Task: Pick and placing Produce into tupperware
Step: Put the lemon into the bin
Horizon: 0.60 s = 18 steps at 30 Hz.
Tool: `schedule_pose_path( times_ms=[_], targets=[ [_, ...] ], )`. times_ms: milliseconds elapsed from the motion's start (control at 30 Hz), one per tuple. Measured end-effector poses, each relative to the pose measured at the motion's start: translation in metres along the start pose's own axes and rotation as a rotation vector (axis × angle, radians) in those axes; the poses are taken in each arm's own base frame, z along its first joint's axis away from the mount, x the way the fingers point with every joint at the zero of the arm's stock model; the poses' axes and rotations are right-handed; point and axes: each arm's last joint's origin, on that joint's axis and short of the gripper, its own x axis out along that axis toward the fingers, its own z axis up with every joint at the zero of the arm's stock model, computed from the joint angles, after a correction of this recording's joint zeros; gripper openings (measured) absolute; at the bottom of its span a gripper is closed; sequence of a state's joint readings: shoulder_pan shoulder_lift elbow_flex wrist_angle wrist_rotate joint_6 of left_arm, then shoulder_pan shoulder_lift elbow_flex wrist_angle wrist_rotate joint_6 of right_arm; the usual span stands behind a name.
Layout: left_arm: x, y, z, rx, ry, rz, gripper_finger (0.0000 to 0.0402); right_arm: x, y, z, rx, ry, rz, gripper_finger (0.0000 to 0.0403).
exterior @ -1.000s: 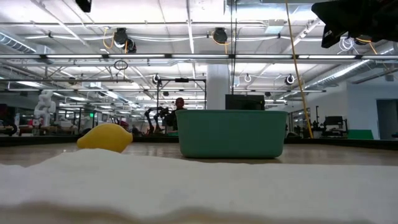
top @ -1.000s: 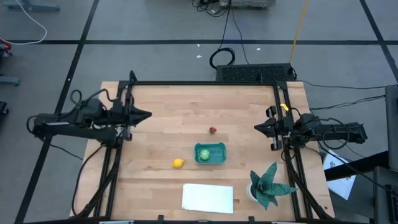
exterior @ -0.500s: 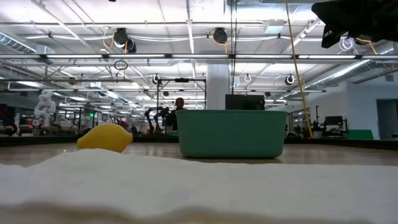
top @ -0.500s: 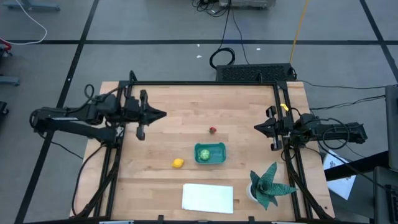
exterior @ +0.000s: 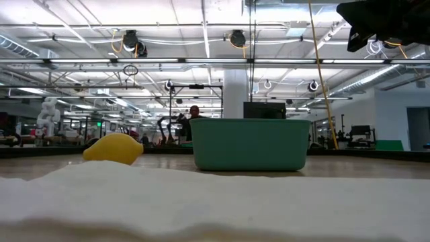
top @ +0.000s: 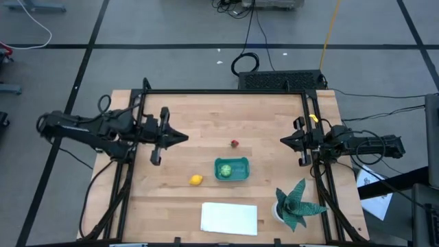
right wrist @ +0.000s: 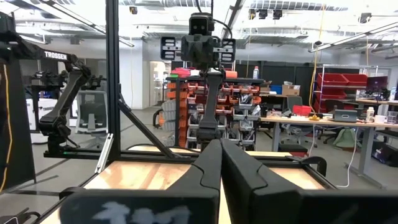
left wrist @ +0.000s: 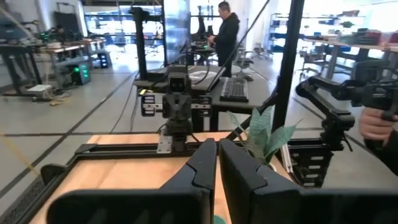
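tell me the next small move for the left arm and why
Probably carry the left claw on toward the lemon and open it. The claw is shut and empty above the table, the lemon and the red piece lie outside the teal tub, and only the green piece is in it. The right claw waits, shut, at its side.

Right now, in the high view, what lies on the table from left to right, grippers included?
left gripper → yellow lemon → teal tub holding the green piece → right gripper → spiky plant.
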<state>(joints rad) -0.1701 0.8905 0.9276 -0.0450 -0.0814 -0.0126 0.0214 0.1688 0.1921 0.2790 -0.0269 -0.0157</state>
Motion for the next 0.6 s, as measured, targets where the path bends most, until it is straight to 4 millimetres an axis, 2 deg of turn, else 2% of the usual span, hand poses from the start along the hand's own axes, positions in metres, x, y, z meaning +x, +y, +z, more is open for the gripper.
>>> schedule_pose_path(
  times_ms=[333, 600],
  targets=[
    [-0.003, -0.018, -0.002, -0.092, 0.014, 0.074, 0.0024, 0.0, 0.0, 0.0, 0.015, 0.0, 0.0, 0.0],
    [-0.006, -0.026, -0.018, -0.215, 0.17, 0.065, 0.0024, 0.002, 0.0, -0.002, 0.031, 0.021, 0.0, 0.0]
  ],
)
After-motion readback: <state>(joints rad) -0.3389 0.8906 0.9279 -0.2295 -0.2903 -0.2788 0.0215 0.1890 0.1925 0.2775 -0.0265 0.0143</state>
